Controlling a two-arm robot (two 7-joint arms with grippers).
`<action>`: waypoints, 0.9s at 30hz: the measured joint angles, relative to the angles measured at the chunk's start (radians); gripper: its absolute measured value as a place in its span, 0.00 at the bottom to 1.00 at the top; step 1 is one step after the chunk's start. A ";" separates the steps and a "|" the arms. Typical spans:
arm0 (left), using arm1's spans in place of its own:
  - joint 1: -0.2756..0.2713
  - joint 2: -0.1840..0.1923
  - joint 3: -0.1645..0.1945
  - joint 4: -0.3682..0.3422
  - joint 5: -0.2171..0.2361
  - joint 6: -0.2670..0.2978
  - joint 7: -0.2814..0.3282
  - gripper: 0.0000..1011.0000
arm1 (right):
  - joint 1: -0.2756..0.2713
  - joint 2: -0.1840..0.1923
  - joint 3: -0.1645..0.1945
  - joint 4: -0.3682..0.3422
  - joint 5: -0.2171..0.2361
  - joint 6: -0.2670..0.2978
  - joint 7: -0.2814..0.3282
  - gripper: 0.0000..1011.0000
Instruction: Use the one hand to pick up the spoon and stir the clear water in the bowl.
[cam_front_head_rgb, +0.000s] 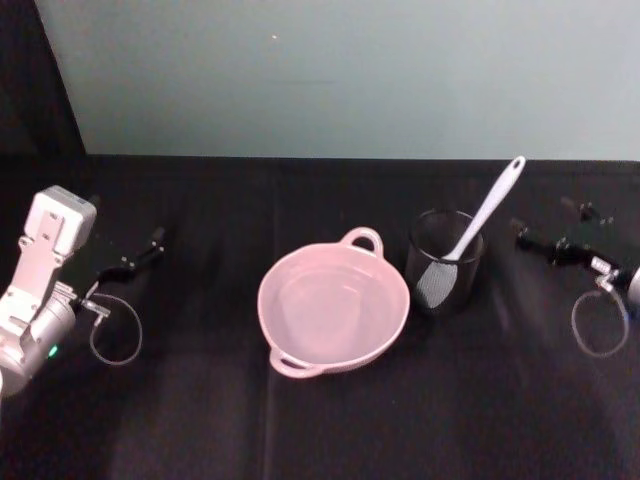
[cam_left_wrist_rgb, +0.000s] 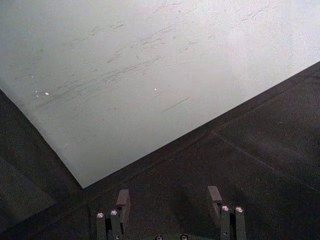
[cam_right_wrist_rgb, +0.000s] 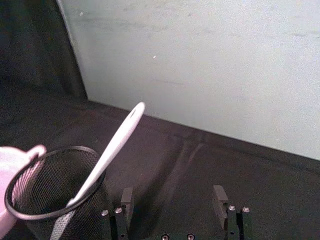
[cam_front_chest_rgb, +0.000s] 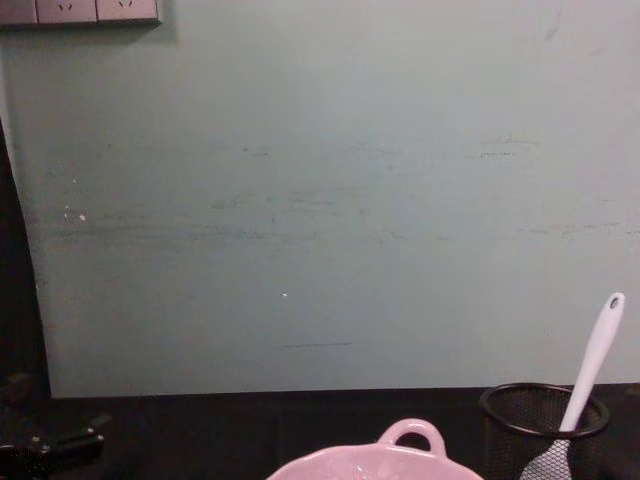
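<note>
**A:** What am I seeing from the head view?

**B:** I'm looking at the bowl (cam_front_head_rgb: 333, 318) sitting mid-surface, holding clear water. The mesh cup (cam_front_head_rgb: 444, 262) is standing just beside it toward the right edge, and the spoon (cam_front_head_rgb: 484, 213) is leaning inside the cup, handle tilting up toward the far right. The right pincer (cam_front_head_rgb: 527, 238) is hovering near the right edge, apart from the cup; the left pincer (cam_front_head_rgb: 150, 243) is idling near the left edge.

**A:** Left wrist view?

**B:** I'm watching the left pincer (cam_left_wrist_rgb: 170, 200) with fingers spread over bare black surface (cam_left_wrist_rgb: 260, 165), gripping nothing.

**A:** Right wrist view?

**B:** The right pincer (cam_right_wrist_rgb: 172, 197) is spread too, empty, just beside the cup (cam_right_wrist_rgb: 50, 190) with the spoon (cam_right_wrist_rgb: 112, 150) angling out.

**A:** Chest view?

**B:** I'm seeing the bowl's (cam_front_chest_rgb: 405, 455) rim at the near edge, the cup (cam_front_chest_rgb: 545, 425) and spoon (cam_front_chest_rgb: 595, 360) to its right.
</note>
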 joint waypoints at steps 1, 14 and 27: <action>0.000 0.000 0.000 0.000 0.000 0.000 0.000 1.00 | 0.003 -0.005 -0.004 0.012 -0.006 -0.007 0.006 0.99; 0.000 0.000 0.000 0.000 0.000 0.000 0.000 1.00 | 0.009 -0.017 -0.012 0.035 -0.039 -0.007 0.013 0.99; 0.000 0.000 0.000 0.000 0.000 0.000 0.000 1.00 | 0.009 -0.017 -0.012 0.034 -0.035 -0.007 0.013 0.99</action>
